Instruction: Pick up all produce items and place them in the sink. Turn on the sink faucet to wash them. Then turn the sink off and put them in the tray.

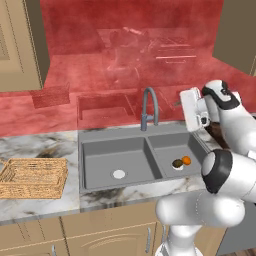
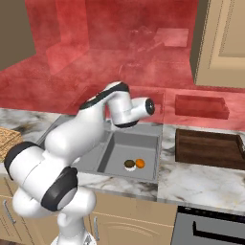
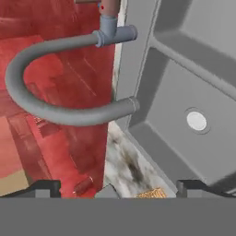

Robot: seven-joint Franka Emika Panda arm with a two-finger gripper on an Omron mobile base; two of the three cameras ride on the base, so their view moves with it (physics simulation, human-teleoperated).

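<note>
1. In the sink's (image 1: 115, 155) right basin, we are seeing the olive-brown piece (image 1: 177, 163) and orange piece (image 1: 186, 160) lying side by side.
2. We are holding our pincer (image 3: 117, 186) high beside the faucet (image 1: 149, 107), fingers spread apart, holding nothing, well above the produce.
3. We are seeing the wicker tray (image 1: 32, 177) sitting on the worktop (image 1: 40, 145), left of the sink.

A glossy red wall (image 1: 130, 45) stands behind the marble worktop (image 1: 35, 145). Beige wall cabinets (image 1: 20, 45) hang above, with beige cabinet doors (image 1: 100, 235) below.
</note>
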